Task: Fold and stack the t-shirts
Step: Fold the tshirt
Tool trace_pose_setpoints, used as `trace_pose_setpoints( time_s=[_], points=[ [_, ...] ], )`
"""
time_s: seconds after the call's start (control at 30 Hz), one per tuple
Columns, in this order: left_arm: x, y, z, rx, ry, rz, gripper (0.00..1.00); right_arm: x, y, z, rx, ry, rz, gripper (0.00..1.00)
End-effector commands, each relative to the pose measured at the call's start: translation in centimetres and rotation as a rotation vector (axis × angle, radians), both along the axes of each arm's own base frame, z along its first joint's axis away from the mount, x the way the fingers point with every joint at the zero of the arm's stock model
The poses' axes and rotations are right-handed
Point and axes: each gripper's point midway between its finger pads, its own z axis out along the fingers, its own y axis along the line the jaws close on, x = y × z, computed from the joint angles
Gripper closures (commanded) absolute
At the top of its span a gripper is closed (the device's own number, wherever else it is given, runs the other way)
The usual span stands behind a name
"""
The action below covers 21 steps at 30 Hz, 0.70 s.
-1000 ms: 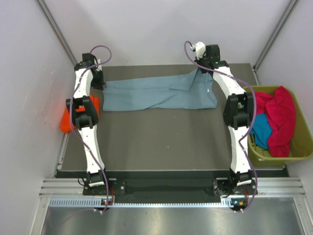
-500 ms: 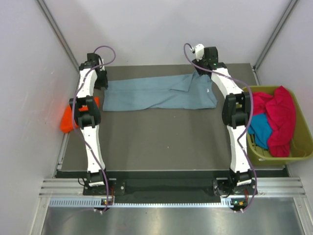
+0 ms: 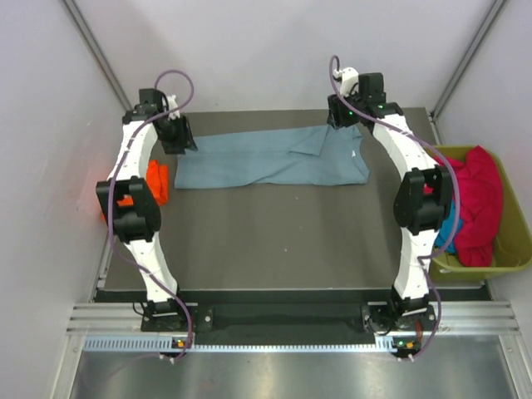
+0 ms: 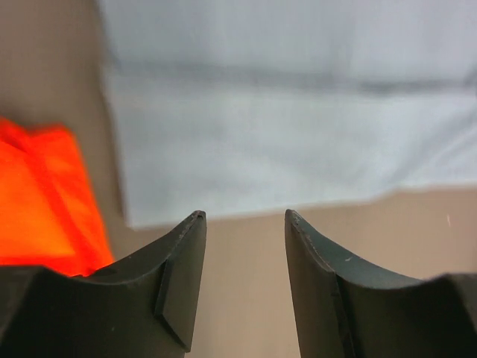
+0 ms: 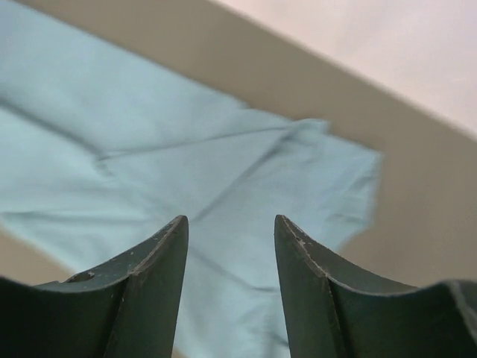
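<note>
At the table's left edge an orange shirt (image 3: pixel 155 181) lies bunched, partly hidden by the left arm. Just right of it, toward the far side, the left gripper (image 3: pixel 179 138) hangs over the left end of the grey-blue shirt (image 3: pixel 266 158). Its jaws stand moderately apart with nothing between them. In its wrist view the shirt's near corner lies just beyond the fingertips, with the orange cloth off to their left. The grey-blue shirt is spread flat as a long band across the far side of the table, with a fold showing near its right end. There the right gripper (image 3: pixel 343 118) hovers above the shirt's far right corner, jaws likewise apart and empty; cloth shows through the gap in its wrist view. Further right, beside the table, an olive bin (image 3: pixel 517 249) holds a crimson shirt (image 3: pixel 480 199) heaped over a teal shirt (image 3: pixel 447 226). The table (image 3: pixel 274 241) is dark, matte grey-brown. Pale walls (image 3: pixel 249 50) close it in on three sides, and a metal rail (image 3: pixel 291 328) runs along the near edge.
</note>
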Motion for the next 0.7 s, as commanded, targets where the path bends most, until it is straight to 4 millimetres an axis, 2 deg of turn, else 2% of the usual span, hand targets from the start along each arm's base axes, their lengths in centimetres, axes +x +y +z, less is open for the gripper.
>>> trace_pose_setpoints(
  time_s=[0.0, 0.03, 0.1, 0.13, 0.17, 0.23, 0.27, 0.33, 0.47, 0.67],
  points=[
    [-3.4, -3.1, -6.1, -0.155, 0.209, -0.026, 0.50, -3.6, 4.2, -4.3, 0.216, 0.241, 0.076, 0.51],
    [-4.1, -3.2, -7.5, -0.165, 0.250, -0.021, 0.50, -3.7, 4.8, -4.7, 0.233, 0.260, 0.082, 0.52],
    [-4.3, -3.3, -8.5, -0.166, 0.281, -0.016, 0.50, -3.6, 5.6, -6.5, 0.247, 0.301, 0.087, 0.53],
    [-4.1, -3.1, -9.3, -0.160, 0.297, -0.009, 0.51, -3.0, 5.7, -6.4, 0.252, 0.294, 0.088, 0.53],
    [-3.9, -3.0, -9.6, -0.157, 0.306, 0.003, 0.51, -2.7, 5.8, -7.8, 0.253, 0.319, 0.080, 0.53],
    [-3.1, -2.6, -10.2, -0.140, 0.301, 0.011, 0.52, -1.9, 6.0, -7.9, 0.257, 0.306, 0.084, 0.55],
    [-2.9, -2.5, -10.3, -0.134, 0.300, 0.016, 0.52, -1.7, 6.2, -9.1, 0.253, 0.323, 0.084, 0.56],
    [-2.5, -2.3, -11.2, -0.118, 0.306, 0.015, 0.52, -1.1, 6.5, -9.3, 0.279, 0.331, 0.063, 0.56],
    [-2.5, -1.3, -12.7, -0.066, 0.336, 0.026, 0.52, -1.0, 6.7, -11.4, 0.272, 0.363, 0.053, 0.56],
    [-3.1, -1.2, -13.7, -0.055, 0.363, 0.026, 0.52, -0.7, 6.6, -12.6, 0.270, 0.372, 0.044, 0.56]
  ],
)
